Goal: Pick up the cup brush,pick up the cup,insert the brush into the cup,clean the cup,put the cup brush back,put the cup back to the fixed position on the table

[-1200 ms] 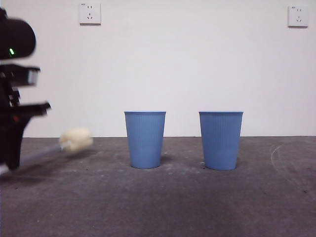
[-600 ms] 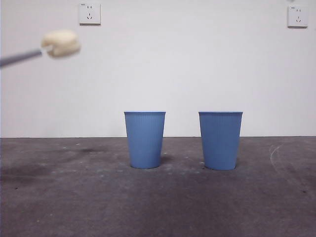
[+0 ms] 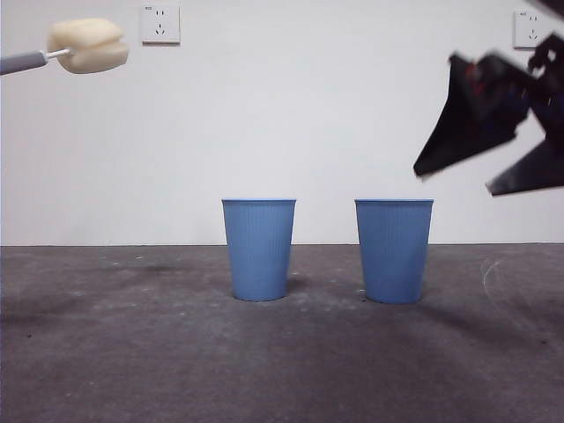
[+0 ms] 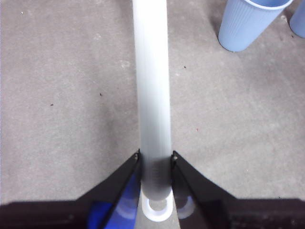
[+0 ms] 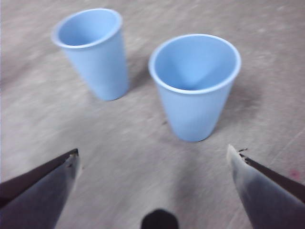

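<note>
Your left claw (image 4: 155, 160): clamped on brush (image 3: 86, 46), high. Right claw (image 5: 155, 162): spread wide above nearer cup (image 3: 394, 250); second cup (image 3: 259, 248) stands apart on the desk (image 3: 282, 370).

A second blue cup (image 3: 259, 249) is seen standing upright on the desk, left of its twin in the front view and clear of it. A plain white wall (image 3: 317, 115) is observed behind. Two white wall sockets are mounted high on it: one socket (image 3: 160, 24) at upper left, another socket (image 3: 531, 28) at upper right.
</note>
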Robot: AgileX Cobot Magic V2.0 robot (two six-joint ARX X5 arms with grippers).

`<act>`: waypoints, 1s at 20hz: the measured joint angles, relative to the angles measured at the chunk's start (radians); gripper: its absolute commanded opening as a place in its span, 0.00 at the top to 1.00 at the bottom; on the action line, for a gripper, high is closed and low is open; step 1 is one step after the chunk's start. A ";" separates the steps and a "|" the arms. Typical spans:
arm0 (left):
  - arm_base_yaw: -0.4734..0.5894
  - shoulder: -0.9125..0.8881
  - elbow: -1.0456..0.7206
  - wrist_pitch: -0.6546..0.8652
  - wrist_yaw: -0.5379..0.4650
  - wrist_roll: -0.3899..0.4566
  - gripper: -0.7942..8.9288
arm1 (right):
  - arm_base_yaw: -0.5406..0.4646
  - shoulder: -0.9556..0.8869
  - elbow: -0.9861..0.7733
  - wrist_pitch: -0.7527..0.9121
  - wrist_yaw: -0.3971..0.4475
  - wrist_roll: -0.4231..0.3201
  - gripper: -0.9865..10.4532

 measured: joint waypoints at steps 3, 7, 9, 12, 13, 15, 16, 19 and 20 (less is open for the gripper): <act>0.000 -0.002 0.000 -0.002 0.000 0.009 0.93 | 0.009 0.058 -0.110 0.219 0.073 0.015 0.39; 0.000 -0.002 0.000 -0.001 0.026 0.023 0.93 | 0.009 0.179 -0.177 0.466 0.081 0.016 0.39; 0.000 -0.002 0.000 0.001 0.031 0.027 0.93 | 0.009 0.268 -0.177 0.580 0.081 0.016 0.39; 0.000 -0.002 0.000 0.001 0.032 0.033 0.93 | 0.009 0.412 -0.177 0.732 0.081 0.016 0.39; 0.000 -0.002 0.000 0.001 0.032 0.034 0.93 | 0.009 0.462 -0.177 0.784 0.081 0.016 0.39; 0.000 -0.002 0.000 0.001 0.032 0.034 0.93 | 0.009 0.540 -0.177 0.877 0.081 0.016 0.39; 0.000 -0.002 0.000 0.001 0.032 0.034 0.93 | 0.009 0.570 -0.173 0.908 0.081 0.016 0.39; 0.000 -0.002 0.000 0.001 0.032 0.034 0.93 | 0.009 0.660 -0.122 0.945 0.081 0.016 0.39; 0.000 -0.002 0.000 0.001 0.032 0.034 0.93 | 0.009 0.684 -0.103 0.958 0.081 0.016 0.39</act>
